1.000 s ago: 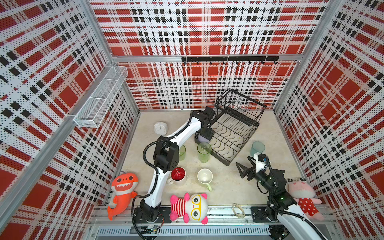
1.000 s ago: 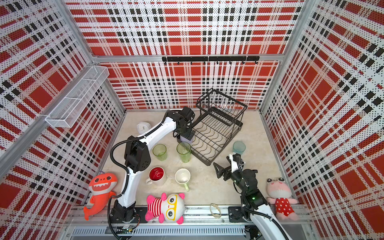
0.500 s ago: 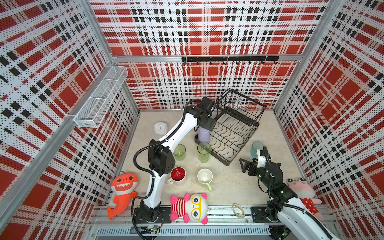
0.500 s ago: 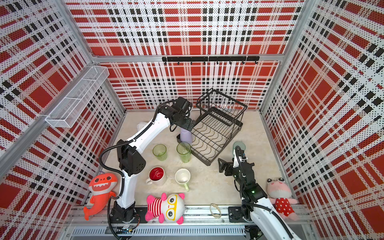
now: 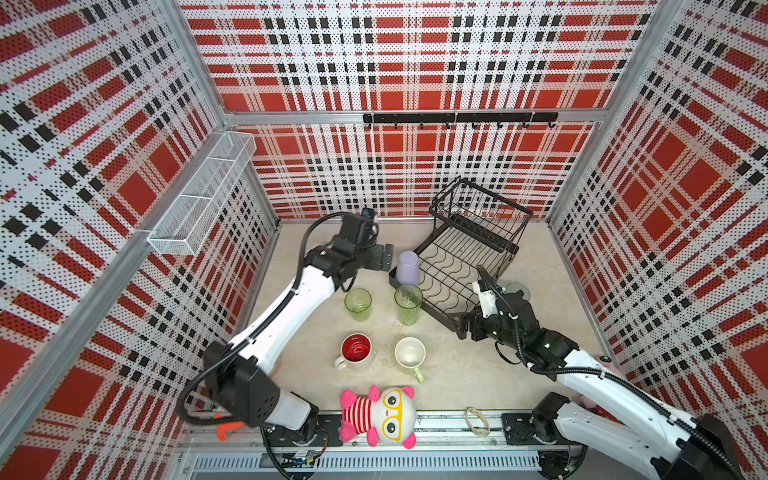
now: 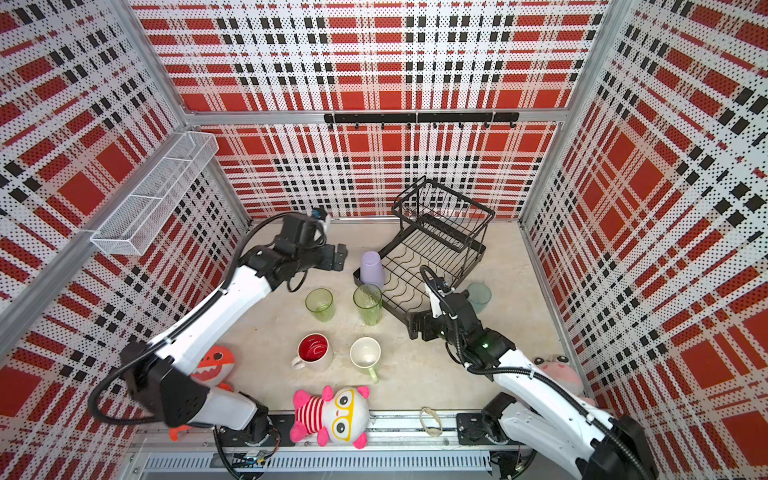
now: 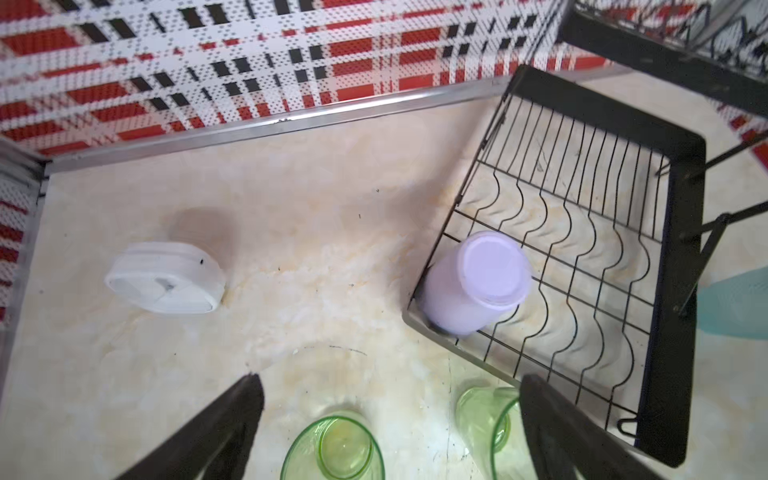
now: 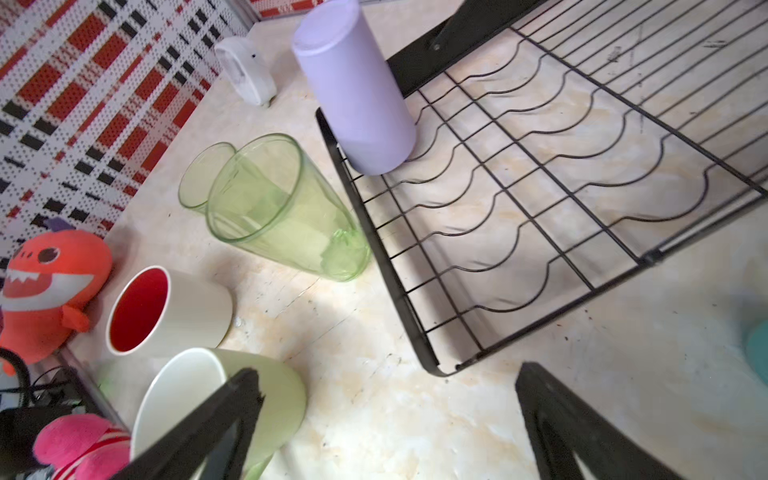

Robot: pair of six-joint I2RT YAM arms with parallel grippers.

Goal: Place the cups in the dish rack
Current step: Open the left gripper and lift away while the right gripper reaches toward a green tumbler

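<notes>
**Cup count and gripper status**

Cups total six; there is one dish rack [image 5: 473,235] and there are two grippers.

- One lavender tumbler [image 5: 407,268] stands upside down on the front-left corner of the rack's lower tier.
- Five cups stand on the counter [image 5: 457,374].
  - The left green tumbler [image 5: 358,304] and the right green tumbler [image 5: 408,304] are side by side, the right one just beside that rack corner.
  - The white mug with red inside [image 5: 356,352] and the pale green mug [image 5: 410,354] stand nearer the front.
  - The teal cup [image 6: 478,296] is at the rack's right side.

Both wrist views show a white clock [image 7: 166,278] on the counter. In both top views the left arm hides it. The right wrist view catches only the edge of the teal cup.

The left gripper [image 5: 384,255] has its jaws spread and holds nothing. It hangs over the counter, left of the lavender tumbler and apart from it.

The right gripper [image 5: 463,328] also has its jaws spread and holds nothing. It sits just off the rack's front corner, with the pale green mug near on its left. The teal cup is behind the right arm.
</notes>
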